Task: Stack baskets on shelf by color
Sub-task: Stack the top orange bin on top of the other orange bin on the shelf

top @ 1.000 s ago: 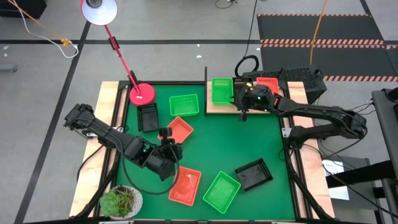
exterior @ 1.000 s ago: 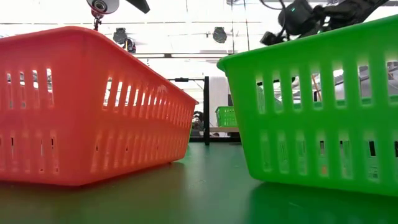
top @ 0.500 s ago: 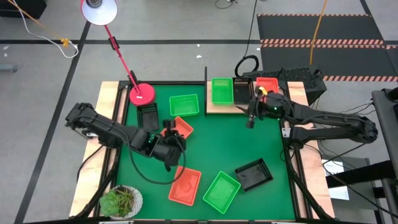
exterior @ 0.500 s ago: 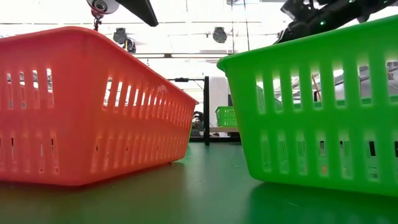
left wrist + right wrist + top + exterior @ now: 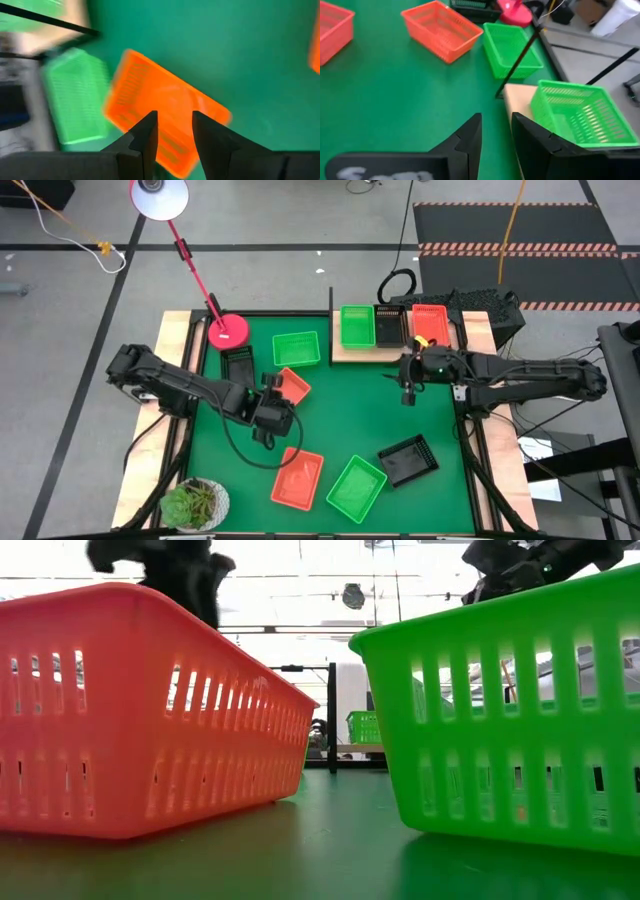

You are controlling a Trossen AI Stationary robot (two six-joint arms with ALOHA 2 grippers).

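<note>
While six baskets lie loose on the mat (image 5: 345, 420), the shelf (image 5: 352, 352) at its far edge bears a green (image 5: 357, 324), a black (image 5: 388, 325) and a red basket (image 5: 429, 323), one per colour. Left gripper (image 5: 270, 415), fingers apart and empty, hangs near a red basket (image 5: 289, 386) left of the shelf, probably its next pick. Right gripper (image 5: 406, 385), likewise apart and empty, sits just before the shelf.

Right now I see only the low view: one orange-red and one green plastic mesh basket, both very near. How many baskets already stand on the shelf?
Observer: Three show on the light wooden shelf, side by side: a green mesh basket, a black one and an orange-red one.
Operator: Do the left arm's jaws hold something?
Observer: No. They stand apart, empty, by another orange-red basket on the green mat.
Operator: And the right arm's jaws?
Observer: Apart and empty too, over the mat just in front of the shelf.
</note>
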